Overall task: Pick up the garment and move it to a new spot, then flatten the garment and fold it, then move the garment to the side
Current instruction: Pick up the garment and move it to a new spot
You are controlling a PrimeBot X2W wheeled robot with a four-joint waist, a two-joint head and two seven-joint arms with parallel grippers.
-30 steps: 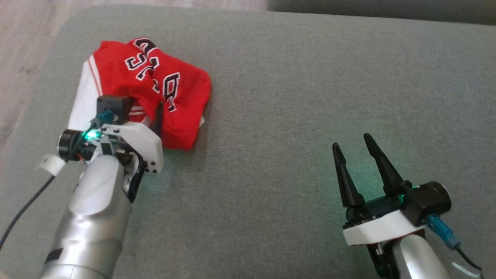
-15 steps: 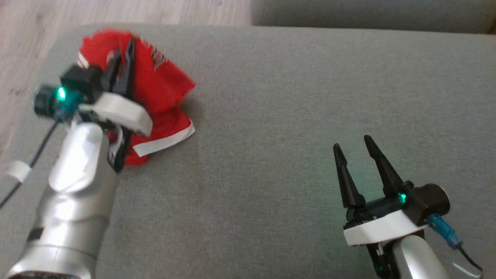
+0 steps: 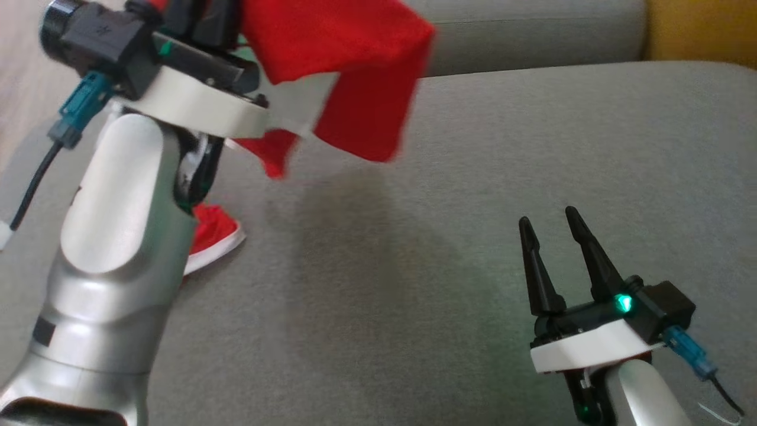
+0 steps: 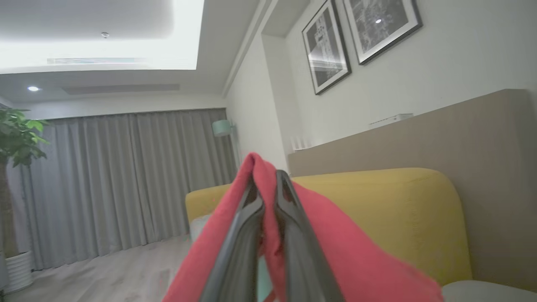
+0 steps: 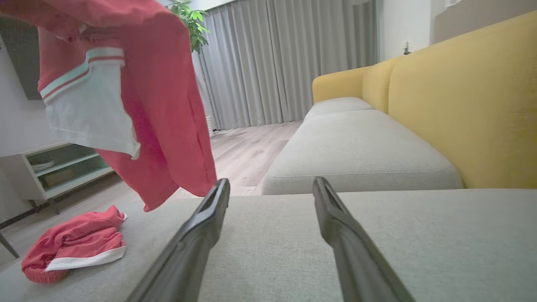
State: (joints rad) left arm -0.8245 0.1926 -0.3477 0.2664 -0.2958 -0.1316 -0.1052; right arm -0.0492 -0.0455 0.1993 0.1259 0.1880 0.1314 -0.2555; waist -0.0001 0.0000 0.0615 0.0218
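Garment (image 3: 355,89) hangs above the grey sofa cushion (image 3: 473,177), a red fold clenched in the left pincer (image 4: 265,188) so it can be carried elsewhere, while the right pincer (image 3: 547,218) rests released

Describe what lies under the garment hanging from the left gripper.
The garment hangs over bare grey sofa cushion and its shadow. A red white-trimmed heap lies nearby; in the head view the left arm covers part of it.
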